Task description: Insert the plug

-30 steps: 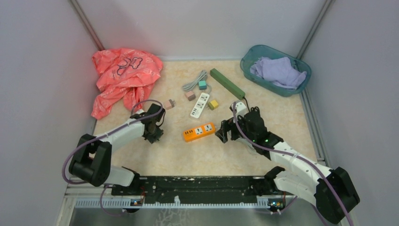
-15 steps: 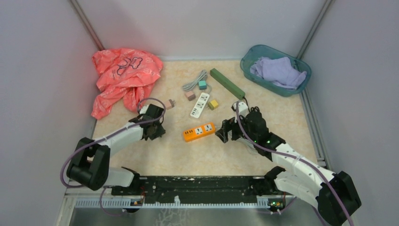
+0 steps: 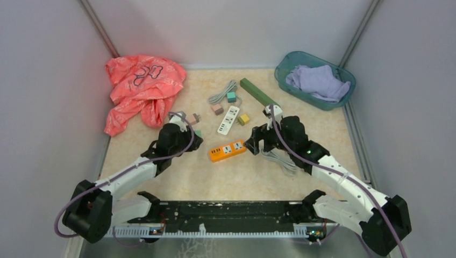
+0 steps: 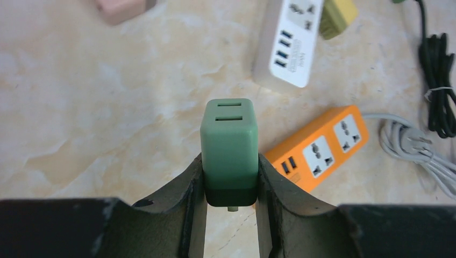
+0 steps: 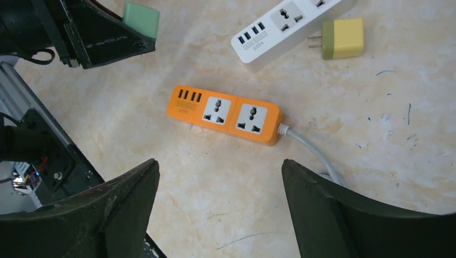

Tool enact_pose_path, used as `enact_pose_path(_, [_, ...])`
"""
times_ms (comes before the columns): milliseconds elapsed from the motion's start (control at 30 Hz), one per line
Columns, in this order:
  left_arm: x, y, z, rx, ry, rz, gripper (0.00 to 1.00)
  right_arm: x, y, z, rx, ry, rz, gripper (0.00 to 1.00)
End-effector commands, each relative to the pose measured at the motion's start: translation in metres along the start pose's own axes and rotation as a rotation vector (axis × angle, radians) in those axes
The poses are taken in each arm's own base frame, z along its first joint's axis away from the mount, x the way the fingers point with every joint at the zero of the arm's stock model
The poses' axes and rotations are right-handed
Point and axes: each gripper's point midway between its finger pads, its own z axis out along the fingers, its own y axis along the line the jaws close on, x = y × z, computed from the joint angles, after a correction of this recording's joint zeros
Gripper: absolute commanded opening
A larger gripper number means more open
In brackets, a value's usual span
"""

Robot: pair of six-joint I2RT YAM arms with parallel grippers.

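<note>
A green plug point(image 4: 229, 145) is clamped between the fingers of my left gripper point(image 4: 230, 166), its two slots facing toward the camera. In the top view the left gripper point(image 3: 191, 141) hovers left of the orange power strip point(image 3: 227, 150), and the green plug point(image 3: 198, 133) shows at its tip. The orange strip point(image 4: 322, 150) lies flat with two sockets and USB ports facing up. My right gripper point(image 5: 219, 164) stands open and empty above the table, near the orange strip point(image 5: 226, 114). In the top view the right gripper point(image 3: 255, 145) is at the strip's cable end.
A white power strip point(image 3: 228, 119), yellow plug point(image 3: 244, 119), pink plugs point(image 3: 217, 109), teal plug point(image 3: 231, 97) and long green strip point(image 3: 259, 95) lie behind. A grey cable coil point(image 3: 279, 158) sits under the right arm. Pink cloth point(image 3: 141, 88) is back left. Teal basket point(image 3: 278, 71) is back right.
My left gripper has swung right toward the orange strip and turned, so the green plug now shows at its tip. The right gripper has risen slightly at the strip's cable end.
</note>
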Motion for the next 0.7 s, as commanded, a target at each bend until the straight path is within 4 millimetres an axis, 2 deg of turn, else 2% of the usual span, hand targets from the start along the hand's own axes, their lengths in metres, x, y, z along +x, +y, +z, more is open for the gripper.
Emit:
enact_pose_path(0, [-0.027,-0.052,-0.009,0.274,-0.167,0.169,0.16,-0.022,0.019,-0.006,-0.045,0.008,0.016,0.84])
enact_pose_path(133, [-0.027,-0.086,-0.021,0.437,-0.245,0.295,0.13,-0.028,0.025,-0.008,-0.053,0.061,0.036,0.84])
enact_pose_path(300, [-0.027,-0.116,-0.035,0.564,-0.348,0.462,0.13,-0.041,0.033,-0.012,-0.059,0.113,0.035,0.84])
enact_pose_path(500, [-0.028,-0.139,-0.049,0.682,-0.437,0.604,0.13,-0.057,0.048,-0.008,-0.117,0.145,0.055,0.84])
enact_pose_path(667, [-0.019,-0.154,-0.052,0.758,-0.461,0.719,0.13,-0.071,0.055,-0.006,-0.129,0.165,0.049,0.84])
